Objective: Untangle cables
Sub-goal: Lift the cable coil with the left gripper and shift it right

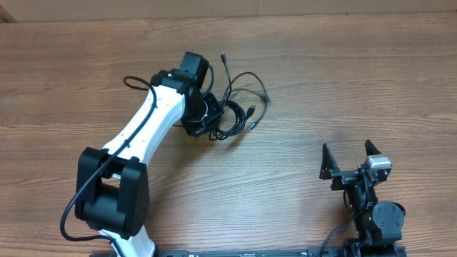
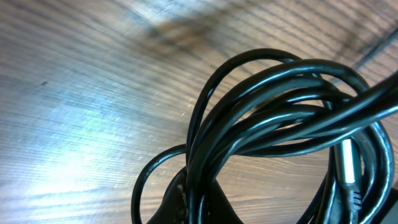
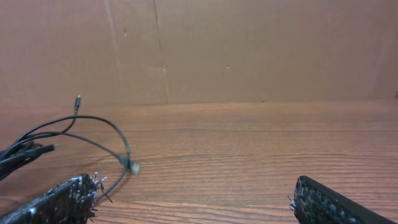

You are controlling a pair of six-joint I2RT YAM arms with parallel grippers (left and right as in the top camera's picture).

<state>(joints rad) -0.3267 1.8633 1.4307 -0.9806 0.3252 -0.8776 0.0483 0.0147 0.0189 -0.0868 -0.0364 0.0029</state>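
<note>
From overhead, the cables (image 1: 239, 107) hang in a dark bunch above the desk (image 1: 321, 64), left of centre toward the far edge, with loose ends looping out to the right. My left jaws sit on the bunch's left side. My right jaws stand wide apart, well away at the front right. Through my left wrist, black loops fill the view with a silver-tipped plug (image 2: 347, 165) among them, and my left jaws are together, clamped on the cables. Through my right wrist, my fingers (image 3: 59, 200) are spread with nothing between them, and cable ends lie at far left
</note>
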